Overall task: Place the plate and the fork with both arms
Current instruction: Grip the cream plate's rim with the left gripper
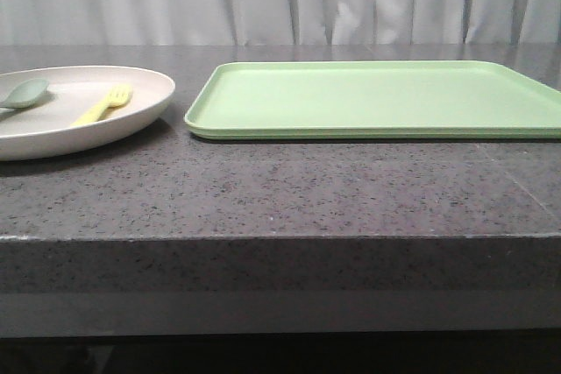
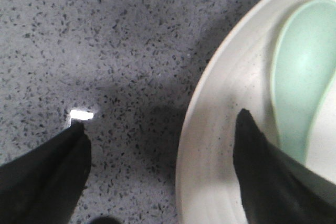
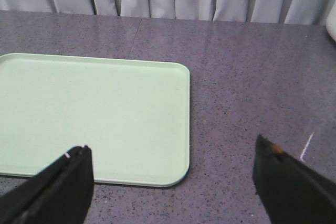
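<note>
Down at the left gripper [image 2: 160, 129], the black fingers are spread wide across the rim of the plate [image 2: 210, 129], one tip over the speckled table [image 2: 105, 35] and the other over the plate beside the sage-green spoon [image 2: 304, 72]; the right gripper [image 3: 173, 153] is likewise spread, above a corner of the light-green tray [image 3: 94, 119]. The front view shows the cream, raised-rim plate [image 1: 131, 116] at the table's left, apart from the tray [image 1: 377, 98], with the pale-yellow fork [image 1: 105, 104] lying in it near the spoon [image 1: 24, 94], while neither arm appears there.
</note>
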Controlling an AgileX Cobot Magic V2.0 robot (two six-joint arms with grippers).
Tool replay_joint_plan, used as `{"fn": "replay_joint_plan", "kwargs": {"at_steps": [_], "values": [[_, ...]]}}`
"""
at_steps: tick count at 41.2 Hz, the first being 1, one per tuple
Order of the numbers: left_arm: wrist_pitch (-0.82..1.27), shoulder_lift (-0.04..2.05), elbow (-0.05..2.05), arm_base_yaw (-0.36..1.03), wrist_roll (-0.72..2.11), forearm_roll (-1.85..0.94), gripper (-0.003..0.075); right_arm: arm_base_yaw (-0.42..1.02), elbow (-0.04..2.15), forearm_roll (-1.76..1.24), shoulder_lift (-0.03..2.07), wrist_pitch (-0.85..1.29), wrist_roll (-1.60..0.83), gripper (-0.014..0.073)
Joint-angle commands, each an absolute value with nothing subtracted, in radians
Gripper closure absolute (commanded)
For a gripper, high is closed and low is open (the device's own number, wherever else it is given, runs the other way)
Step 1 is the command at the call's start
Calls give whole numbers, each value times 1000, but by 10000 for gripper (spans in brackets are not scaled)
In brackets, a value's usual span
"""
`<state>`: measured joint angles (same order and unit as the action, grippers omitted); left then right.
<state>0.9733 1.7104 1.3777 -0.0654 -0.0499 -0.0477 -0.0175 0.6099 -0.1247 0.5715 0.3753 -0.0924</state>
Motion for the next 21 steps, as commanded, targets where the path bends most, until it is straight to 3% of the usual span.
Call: {"fn": "replay_joint_plan", "kwargs": {"at_steps": [1,6,9,21], "values": [[939,1688,1410,-60,-56,-60,175,-24,643,-118,583,292,-101,-42],[939,1695,1410,-60,-56,-73,183,-24,643,-118,583,292,-101,-42],[939,1695,1410,-60,-56,-74,228,-24,643,-118,583,292,-101,-42],[939,1695,1410,-60,-56,-90,591,-24,643,-118,583,292,-101,-42]]}}
